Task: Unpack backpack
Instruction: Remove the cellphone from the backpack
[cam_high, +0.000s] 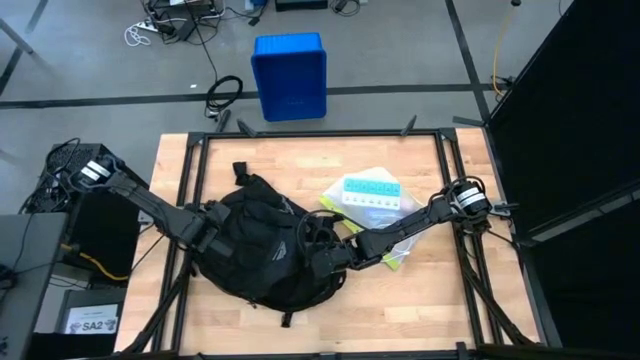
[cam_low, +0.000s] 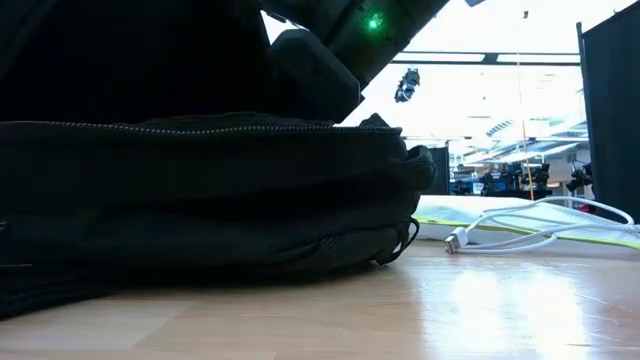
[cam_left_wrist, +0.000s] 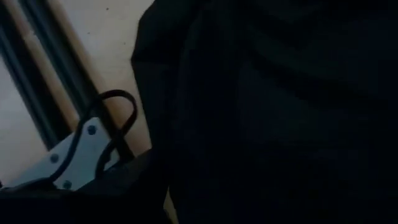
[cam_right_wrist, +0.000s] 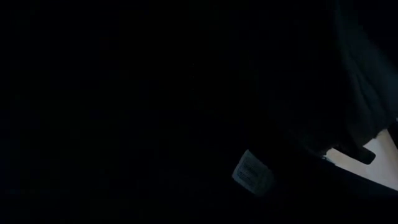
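The black backpack (cam_high: 265, 250) lies flat on the wooden table (cam_high: 420, 300), left of the middle; in the low view it is a wide dark mound (cam_low: 200, 200). My left gripper (cam_high: 215, 238) is at the backpack's left side, and the left wrist view shows black fabric (cam_left_wrist: 280, 112) close up. My right gripper (cam_high: 322, 262) reaches in at the backpack's right side, its end lost in the black fabric. The right wrist view is almost wholly dark, with a small white label (cam_right_wrist: 252, 172) and a sliver of light.
A light-blue pill organizer (cam_high: 370, 192) lies on a white and yellow-green sheet (cam_high: 392, 258) right of the backpack. A white cable (cam_low: 520, 225) lies there too. Black frame rails (cam_high: 190, 200) border the table. A blue crate (cam_high: 290, 75) stands on the floor beyond the far edge.
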